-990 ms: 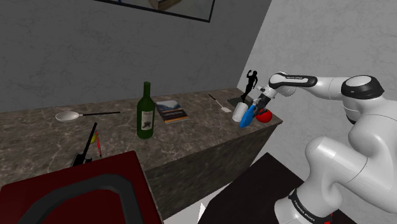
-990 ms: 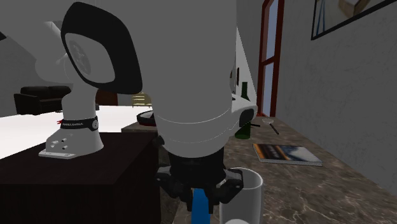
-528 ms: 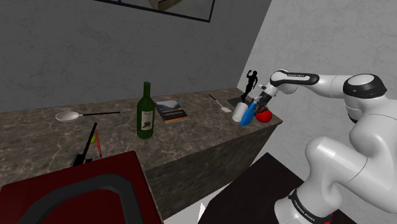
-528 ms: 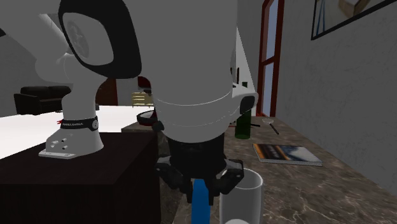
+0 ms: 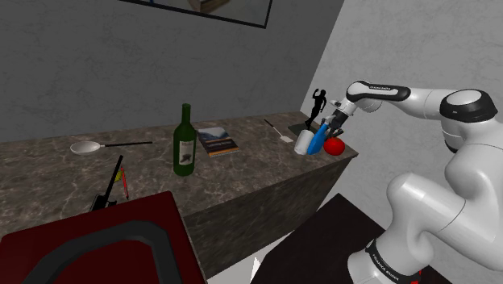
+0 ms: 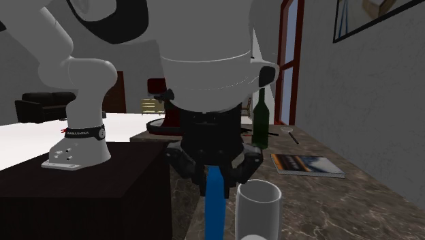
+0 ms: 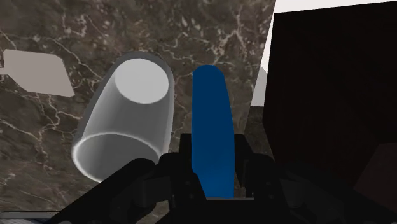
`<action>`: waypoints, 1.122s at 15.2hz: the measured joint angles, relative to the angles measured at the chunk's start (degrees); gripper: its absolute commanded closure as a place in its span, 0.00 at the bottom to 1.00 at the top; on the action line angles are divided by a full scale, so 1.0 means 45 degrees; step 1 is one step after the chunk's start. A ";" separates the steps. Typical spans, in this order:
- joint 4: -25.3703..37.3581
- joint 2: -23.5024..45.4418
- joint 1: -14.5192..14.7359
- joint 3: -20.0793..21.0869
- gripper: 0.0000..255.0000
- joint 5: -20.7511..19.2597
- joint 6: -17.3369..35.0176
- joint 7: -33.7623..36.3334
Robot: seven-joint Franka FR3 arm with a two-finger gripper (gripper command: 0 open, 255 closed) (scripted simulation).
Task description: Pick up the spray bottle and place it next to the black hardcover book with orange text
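The dark marbled worktop [image 5: 48, 173] carries a green wine bottle [image 5: 184, 141], a book [image 5: 218, 140] just right of it, and a white cup [image 5: 304, 143] near the right end. In the shoulder view the blue spray bottle [image 5: 320, 137] slants, lower end leftward against the cup; the second exterior view shows it nearly upright. In the wrist view the fingers [image 7: 247, 175] pinch its sides.

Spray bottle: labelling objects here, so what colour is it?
The spray bottle is blue; clearest in the wrist view.
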 measured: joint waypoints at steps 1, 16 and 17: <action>0.0020 0.0090 -0.0026 0.0067 1.00 0.0057 -0.0102 0.0018; 0.0696 0.1234 -0.0363 0.0942 1.00 0.0843 -0.1742 0.0120; 0.0923 0.1232 -0.0290 0.0943 1.00 0.0865 -0.1924 0.0107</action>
